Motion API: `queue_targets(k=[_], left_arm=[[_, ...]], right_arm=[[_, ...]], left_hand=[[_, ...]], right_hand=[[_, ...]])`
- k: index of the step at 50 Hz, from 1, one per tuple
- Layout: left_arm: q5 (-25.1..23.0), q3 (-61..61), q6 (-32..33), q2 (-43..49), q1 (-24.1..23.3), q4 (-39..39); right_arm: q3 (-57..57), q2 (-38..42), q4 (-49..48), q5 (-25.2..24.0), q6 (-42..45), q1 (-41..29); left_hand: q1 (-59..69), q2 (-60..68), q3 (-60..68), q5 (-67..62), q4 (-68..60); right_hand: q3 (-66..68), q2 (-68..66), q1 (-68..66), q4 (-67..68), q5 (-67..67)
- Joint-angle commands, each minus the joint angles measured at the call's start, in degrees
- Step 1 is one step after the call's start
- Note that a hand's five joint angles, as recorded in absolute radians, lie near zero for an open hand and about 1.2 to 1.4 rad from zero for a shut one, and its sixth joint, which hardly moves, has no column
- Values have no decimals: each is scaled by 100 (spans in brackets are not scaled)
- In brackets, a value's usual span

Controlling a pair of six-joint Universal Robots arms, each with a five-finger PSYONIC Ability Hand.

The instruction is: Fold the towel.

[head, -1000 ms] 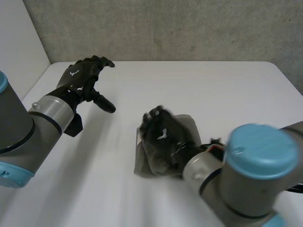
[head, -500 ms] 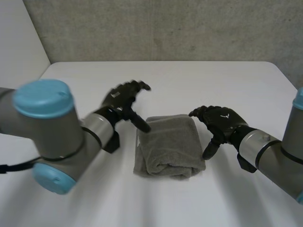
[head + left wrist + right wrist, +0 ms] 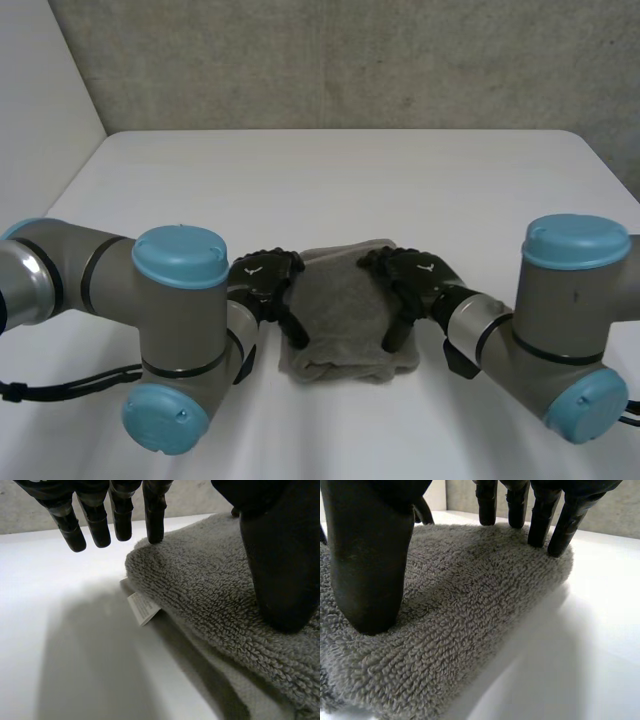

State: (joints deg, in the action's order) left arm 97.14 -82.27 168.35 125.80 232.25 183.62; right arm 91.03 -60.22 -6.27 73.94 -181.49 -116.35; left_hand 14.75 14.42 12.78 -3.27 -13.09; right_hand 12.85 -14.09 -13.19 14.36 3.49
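Head view, table (image 3: pixel 330 170): white and broad, with a grey concrete wall (image 3: pixel 350 60) behind its far edge.
Arms: the left arm (image 3: pixel 170 320) and the right arm (image 3: pixel 570 330), grey with light-blue caps, come in from the near side. Both bend inward, so the two hands meet at the towel.
Towel (image 3: pixel 345 310): grey terry cloth, folded into a thick rectangle. It lies flat on the table in the near middle, between the two hands.
Left hand (image 3: pixel 262 282): at the towel's left edge, released, with its fingers straight and pointing down. In the left wrist view its thumb (image 3: pixel 280 555) rests on top of the cloth. One fingertip (image 3: pixel 154 525) touches the rounded fold at the far corner. The other fingers hang over bare table just beside that corner. It grasps nothing.
Right hand (image 3: pixel 418 280): at the towel's right edge, also released. In the right wrist view its thumb (image 3: pixel 367 555) presses down on the pile, and its straight fingertips (image 3: pixel 560 530) touch the far rounded edge.
Tag (image 3: pixel 142 608): a small white label that sticks out from under the fold on the left hand's side and lies against the table.
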Motion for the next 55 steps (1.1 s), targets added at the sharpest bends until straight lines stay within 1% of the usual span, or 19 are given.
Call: queue_targets(k=[1,9,12,14,17,19,20,22,25,27,28,30,31,33,35,38,43,49,55], left_arm=[[50,-8,76,32,136,16],[50,1,181,67,206,-10],[50,10,190,-12,198,-10],[50,10,190,-82,189,-10],[33,-8,190,-390,198,-10],[-2,-8,181,-740,224,-2],[-2,-8,181,-741,224,-1],[-11,27,146,-1013,285,7],[-20,54,137,-1119,338,16],[-20,124,137,-1260,452,34],[-20,124,137,-1260,453,34],[-20,272,172,-1278,549,34],[-20,273,172,-1278,549,34],[-11,405,163,-1278,584,34],[15,694,146,-1164,611,-62],[41,835,146,-1120,611,-220],[42,853,137,-1049,654,-327],[33,801,128,-1102,786,-335],[15,695,163,-1128,795,-335]], right_arm=[[-164,221,12,218,26,-239],[-217,283,29,262,61,-265],[-155,37,38,262,87,-256],[-94,-409,21,244,87,-213],[-67,-622,21,244,78,-168],[-24,-1051,21,270,78,-46],[-23,-1053,21,270,78,-45],[47,-1412,12,340,61,139],[56,-1528,21,393,70,201],[47,-1633,12,559,70,315],[47,-1633,12,560,70,315],[21,-1651,3,858,70,411],[21,-1651,3,859,70,412],[-6,-1624,3,1044,87,429],[-67,-1554,3,1385,183,464],[-129,-1449,12,1535,367,491],[-146,-1449,-6,1562,579,508],[-138,-1449,-32,1580,606,517],[-50,-1493,-234,1615,615,596]], left_hand=[[-202,-168,-278,53,309],[-218,-185,-278,70,309],[-252,-219,-278,104,309],[-269,-236,-278,120,309],[-286,-252,-278,137,309],[-319,-286,-278,171,309],[-319,-286,-278,171,309],[-370,-336,-278,221,309],[-370,-336,-278,221,309],[-370,-336,-278,221,309],[-370,-336,-278,221,309],[-370,-336,-278,221,309],[-370,-336,-278,221,309],[-370,-336,-278,221,309],[-370,-336,-278,221,309],[-370,-336,-278,221,309],[-370,-336,-278,221,309],[-370,-336,-278,221,309],[-252,-219,-278,104,309]], right_hand=[[-285,409,319,-436,-349],[-285,409,319,-436,-349],[-285,409,319,-436,-349],[-285,409,319,-436,-349],[-285,409,319,-436,-349],[-285,409,319,-436,-349],[-285,409,319,-436,-349],[-285,409,319,-436,-349],[-285,409,319,-436,-349],[-285,409,319,-436,-349],[-285,409,319,-436,-349],[-285,409,319,-436,-349],[-285,409,319,-436,-349],[-285,409,319,-436,-349],[-285,409,319,-436,-349],[-285,409,319,-436,-349],[-285,409,319,-436,-349],[-285,409,319,-436,-349],[-285,409,319,-436,-349]])
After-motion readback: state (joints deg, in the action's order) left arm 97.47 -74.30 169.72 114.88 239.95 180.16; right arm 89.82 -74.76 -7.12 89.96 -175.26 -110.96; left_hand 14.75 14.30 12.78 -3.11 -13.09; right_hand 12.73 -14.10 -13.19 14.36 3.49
